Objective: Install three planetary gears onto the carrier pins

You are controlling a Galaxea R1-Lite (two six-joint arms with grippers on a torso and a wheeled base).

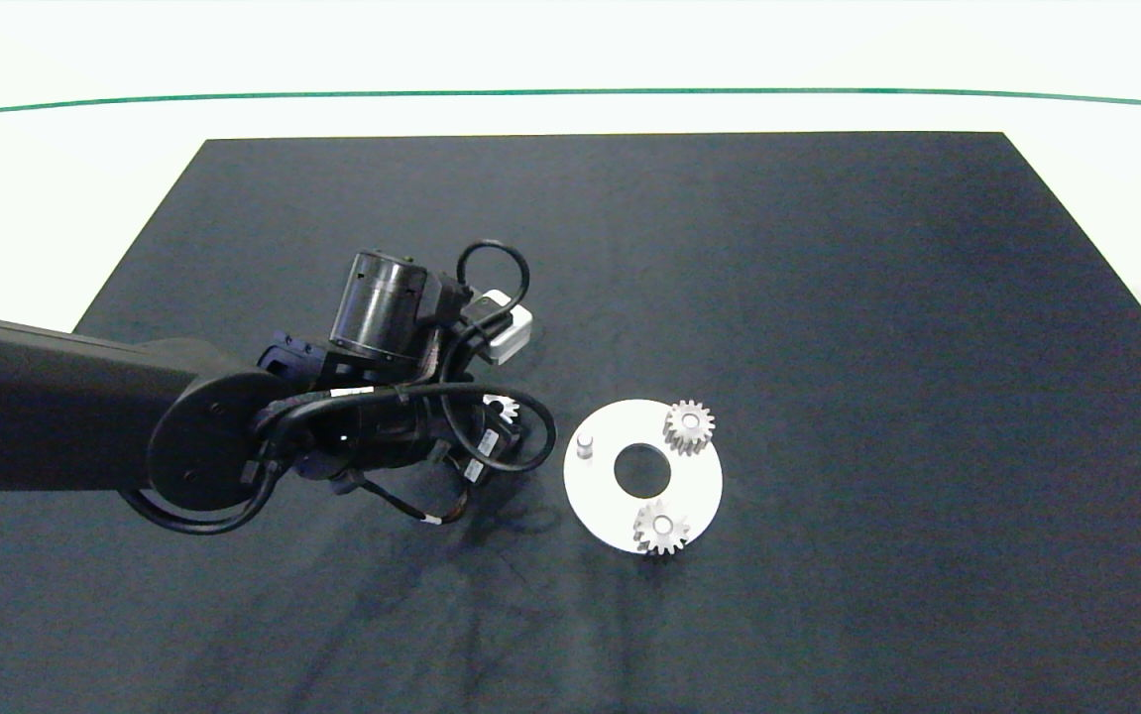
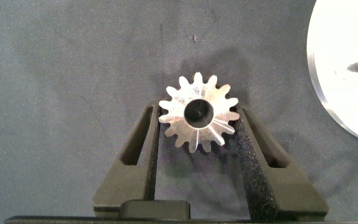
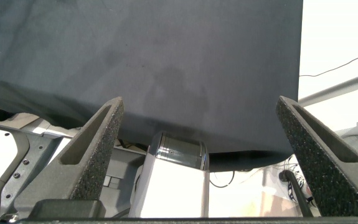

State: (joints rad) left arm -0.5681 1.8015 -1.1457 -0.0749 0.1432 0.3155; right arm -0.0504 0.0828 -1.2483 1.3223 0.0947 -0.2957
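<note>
stage: two of three planetary gears seated, third in hand; I judge the task about two thirds done
white disc (image 1: 699,486): flat on the dark mat (image 1: 828,297) covering the counter, large centre hole, right of the left arm
far gear (image 1: 689,426): sits on its carrier pin at the disc's far rim, pin end shows in the bore
near gear (image 1: 661,528): sits on its pin at the disc's near rim, teeth overhang the edge
bare pin (image 1: 585,445): upright on the disc side facing the left arm, nothing on it, so the last target
third gear (image 2: 198,118): between the pads of the left tool (image 2: 198,134), bore facing the wrist camera; in the head view only a few teeth peek out behind the cables (image 1: 502,405)
left tool: closed down narrow on the third gear, pads touching teeth on opposite flanks; gripping across the teeth leaves the bore free for the pin
left tool position: just beside the disc, on the bare-pin side; disc edge and the bare pin show at the wrist picture's edge
gear height: cannot tell if it rests on the mat or is lifted
right tool (image 3: 197,155): fingers spread wide, holding nothing, parked off the counter edge, out of the head view
next, as I judge: carry bore over the bare pin, keep gear level, lower
risk: a tilted gear could jam on the pin tip
</note>
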